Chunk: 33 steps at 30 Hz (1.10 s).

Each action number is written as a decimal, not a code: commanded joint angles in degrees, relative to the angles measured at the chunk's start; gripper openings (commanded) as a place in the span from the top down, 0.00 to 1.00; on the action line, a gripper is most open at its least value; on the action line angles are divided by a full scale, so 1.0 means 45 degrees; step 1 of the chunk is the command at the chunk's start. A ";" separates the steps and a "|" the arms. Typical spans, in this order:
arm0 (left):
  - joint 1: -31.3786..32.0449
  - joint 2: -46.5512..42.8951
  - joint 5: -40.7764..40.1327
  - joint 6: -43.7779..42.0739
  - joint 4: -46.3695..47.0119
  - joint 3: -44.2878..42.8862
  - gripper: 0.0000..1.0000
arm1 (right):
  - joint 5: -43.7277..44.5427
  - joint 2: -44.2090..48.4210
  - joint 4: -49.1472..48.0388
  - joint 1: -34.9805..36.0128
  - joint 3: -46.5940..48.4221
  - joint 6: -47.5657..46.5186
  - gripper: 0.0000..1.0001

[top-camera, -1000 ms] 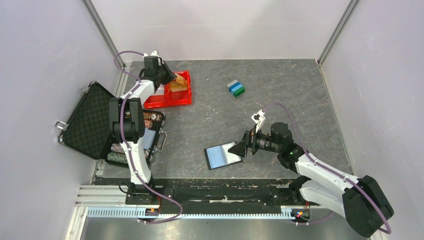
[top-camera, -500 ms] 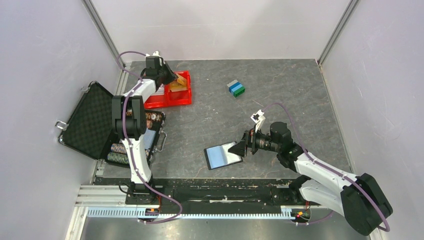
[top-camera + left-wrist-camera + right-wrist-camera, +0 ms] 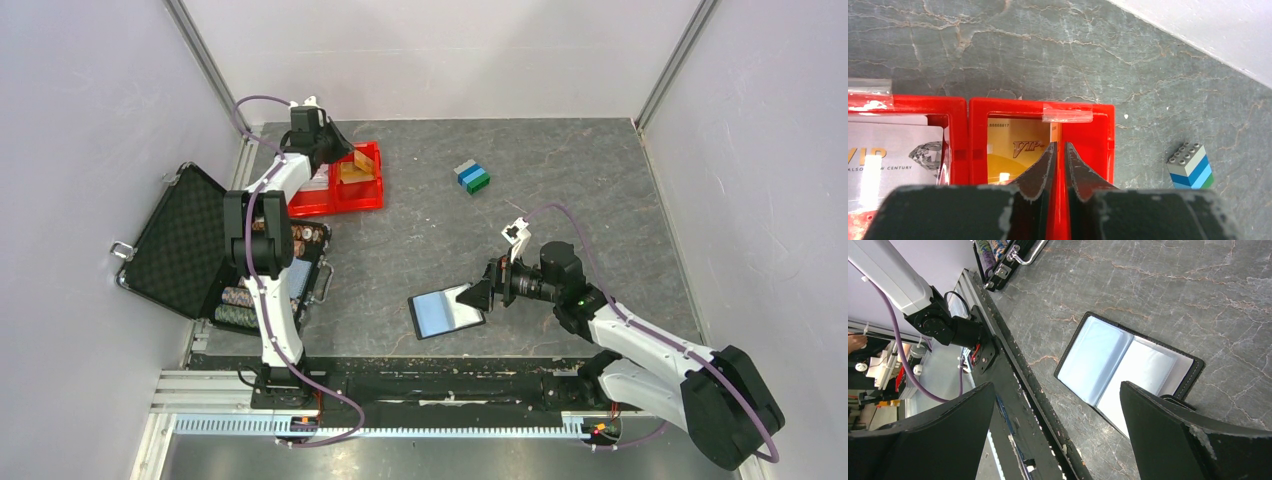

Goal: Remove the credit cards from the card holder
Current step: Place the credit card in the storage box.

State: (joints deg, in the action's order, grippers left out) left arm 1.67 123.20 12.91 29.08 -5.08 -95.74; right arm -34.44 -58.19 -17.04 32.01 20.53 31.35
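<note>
The card holder [image 3: 445, 312] lies open on the table near the front; its clear sleeves look empty in the right wrist view [image 3: 1118, 365]. My right gripper [image 3: 480, 297] is wide open at the holder's right edge, one finger [image 3: 1168, 430] over that edge, holding nothing. My left gripper [image 3: 336, 143] hovers over the red tray [image 3: 340, 200]; its jaws stand a narrow gap apart with only red tray showing between them [image 3: 1060, 150]. An orange card [image 3: 1013, 150] lies in the tray's right compartment, and another orange card [image 3: 1053, 132] stands on edge just past the fingertips. A whitish card [image 3: 893, 145] lies in the left compartment.
Stacked grey, blue and green blocks [image 3: 471, 177] sit at mid-back, also in the left wrist view [image 3: 1190, 166]. An open black case [image 3: 185, 240] with poker chips [image 3: 300, 238] lies at the left. The black front rail [image 3: 1018, 390] runs close to the holder.
My left gripper has drawn back a little toward the back-left corner, and the orange card stays leaning in the tray. The right arm and holder have hardly moved.
</note>
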 commanded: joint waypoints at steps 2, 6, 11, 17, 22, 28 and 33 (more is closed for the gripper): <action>-0.0045 -0.0589 -0.0453 -0.0662 -0.0166 -0.0226 0.81 | 0.0033 0.0030 -0.0282 -0.0062 0.0477 -0.0260 0.02; 0.0105 -0.0848 0.0032 -0.0777 0.0120 0.0044 0.78 | 0.0045 0.0041 -0.0325 -0.0060 0.0481 -0.0233 0.02; 0.0222 -0.1011 0.0256 -0.0846 0.0444 0.0452 0.78 | -0.0077 -0.0008 -0.0433 -0.0050 0.0564 -0.0174 0.02; 0.0240 -0.0803 0.1017 -0.1033 0.0696 0.0607 0.78 | -0.0122 -0.0006 -0.0394 -0.0066 0.0574 -0.0252 0.02; 0.0315 -0.0564 0.0998 -0.1148 0.0591 0.0521 0.78 | -0.0170 -0.0117 -0.0395 -0.0090 0.0671 -0.0264 0.02; 0.0298 -0.0030 -0.0424 -0.1381 -0.0788 -0.0041 0.79 | -0.0219 -0.0174 -0.0365 -0.0092 0.0751 -0.0298 0.02; 0.0305 0.0250 -0.0734 -0.1691 -0.1392 -0.0359 0.79 | -0.0275 -0.0257 -0.0252 -0.0160 0.0829 -0.0342 0.02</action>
State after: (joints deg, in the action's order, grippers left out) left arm 2.98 123.28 12.60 25.87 -8.69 -94.87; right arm -34.83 -58.98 -17.02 31.68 21.56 31.18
